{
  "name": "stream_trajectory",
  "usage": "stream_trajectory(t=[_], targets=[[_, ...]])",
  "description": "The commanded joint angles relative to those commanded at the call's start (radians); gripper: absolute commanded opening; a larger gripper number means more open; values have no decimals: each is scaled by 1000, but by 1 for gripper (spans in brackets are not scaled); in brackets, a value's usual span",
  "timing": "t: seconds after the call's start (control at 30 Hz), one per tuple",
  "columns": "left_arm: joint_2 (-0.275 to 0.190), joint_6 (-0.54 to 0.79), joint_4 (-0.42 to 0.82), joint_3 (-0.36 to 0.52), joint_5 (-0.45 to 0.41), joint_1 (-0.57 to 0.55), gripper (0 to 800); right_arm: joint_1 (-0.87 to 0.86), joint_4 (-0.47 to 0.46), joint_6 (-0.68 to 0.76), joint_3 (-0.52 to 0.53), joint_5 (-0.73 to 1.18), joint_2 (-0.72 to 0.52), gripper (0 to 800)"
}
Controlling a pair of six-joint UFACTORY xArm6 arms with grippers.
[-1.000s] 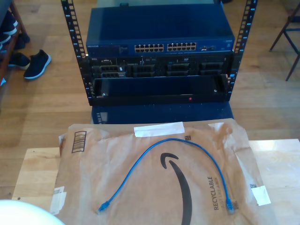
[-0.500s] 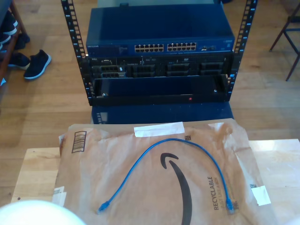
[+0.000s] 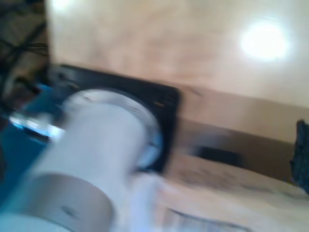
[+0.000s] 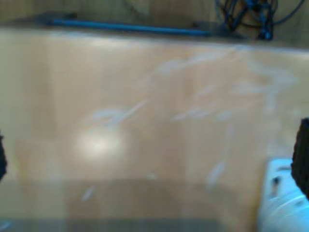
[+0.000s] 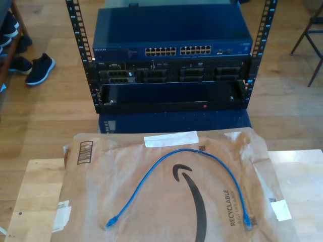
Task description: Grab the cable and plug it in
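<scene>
Blue cable [image 5: 177,177] on brown paper [image 5: 151,201]

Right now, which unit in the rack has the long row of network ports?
The blue switch on top; the black units below lack such a row.

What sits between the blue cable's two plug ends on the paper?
In the exterior view, bare brown paper mailer with its black printed arrow lies between the cable's two ends; nothing else rests there.

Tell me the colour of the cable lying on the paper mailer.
Bright blue cable, clearest in the exterior view.
</scene>
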Motion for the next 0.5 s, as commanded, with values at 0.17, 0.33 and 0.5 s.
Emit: stream_trajectory(t=[0.17, 0.33, 0.5], targets=[[12, -265, -8, 2, -11, -235, 800, 456, 0, 301, 2, -3, -2, 796], [46, -399, -40, 6, -14, -402, 800, 868, -2, 526, -3, -160, 74, 796], [69, -471, -95, 9, -29, -506, 800, 1108, 2, 597, -69, -265, 219, 793]])
